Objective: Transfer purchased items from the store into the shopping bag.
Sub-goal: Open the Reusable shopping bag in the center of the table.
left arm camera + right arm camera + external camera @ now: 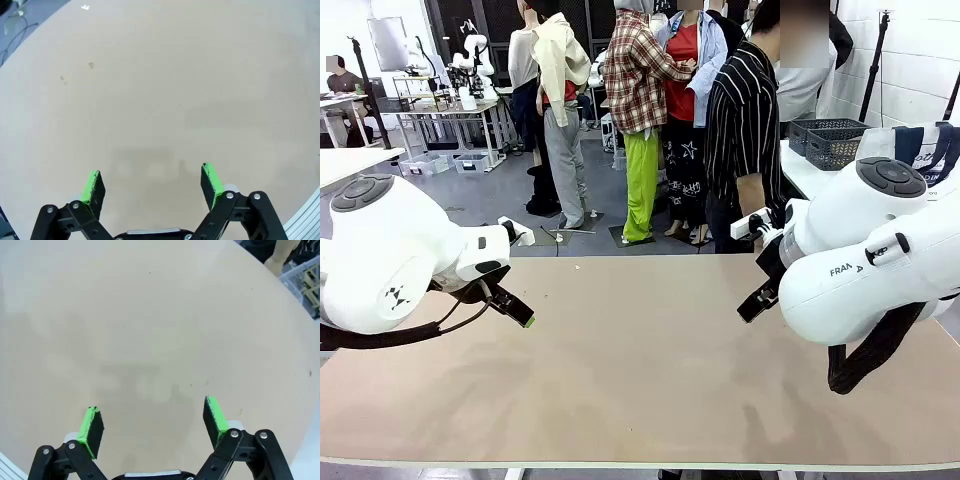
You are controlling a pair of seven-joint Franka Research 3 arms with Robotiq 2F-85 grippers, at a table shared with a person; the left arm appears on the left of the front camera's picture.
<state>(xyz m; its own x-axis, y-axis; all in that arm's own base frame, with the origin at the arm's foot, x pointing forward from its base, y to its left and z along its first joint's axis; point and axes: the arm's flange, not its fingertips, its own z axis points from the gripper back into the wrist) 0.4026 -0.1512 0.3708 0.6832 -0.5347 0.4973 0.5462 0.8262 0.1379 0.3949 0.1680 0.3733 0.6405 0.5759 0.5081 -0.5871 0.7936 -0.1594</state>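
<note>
The store, a dark lattice basket (pixel 832 141), stands on a white side table at the back right. A corner of a clear plastic bin shows at the right wrist view's top right. Beside the store, behind my right arm, rises the shopping bag (pixel 926 148), white with navy handles. The purchased items are out of view. My left gripper (pixel 516 305) hangs open over the tan table (pixel 640 370) at the left, and between its fingers lies bare tabletop (pixel 155 182). My right gripper (pixel 758 298) hangs open at the right, likewise with nothing in it (pixel 152 425).
A person in a black striped shirt (pixel 745 130) stands at the table's far edge, near the side table. Their arm (pixel 278 259) hangs behind the table's rim. Dressed mannequins stand farther back on the grey floor.
</note>
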